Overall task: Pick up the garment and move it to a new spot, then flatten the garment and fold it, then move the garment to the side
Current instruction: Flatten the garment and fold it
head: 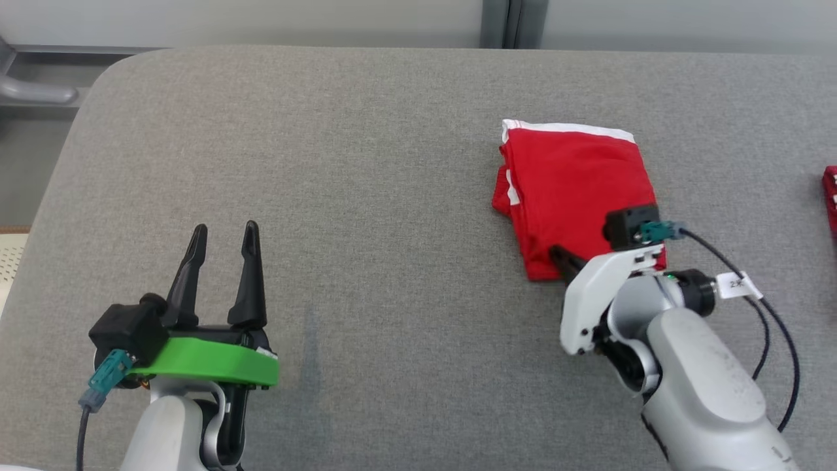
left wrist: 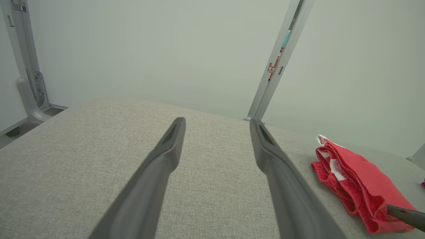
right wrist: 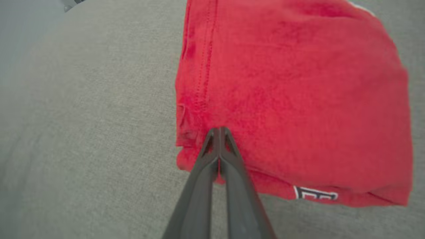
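Black fingers of the right gripper are pressed tight together, no gap between them, and the tips sit right on the folded red fabric garment, just inside its near corner! The right wrist view gives that contact cleanly, though whether any cloth is nipped between the tips, I cannot tell. It also picks out a small white-and-black label on the near edge and a stitched seam running up the side.

From the head view the garment is a compact folded packet on the robot's right half of the grey woven-fabric table, with a white band along its far edge. Here the pale wrist covers the tips, and one dark finger pokes out at the near left corner.

Over to the left gripper: fingers spread wide, holding nothing, poised above bare cloth at the near left, well apart from the garment, with a bright green collar behind them. Its own wrist view shows the stacked layers of the garment side-on, and a grey upright post beyond the table. At the far right edge of the head view, another small red item peeks in.
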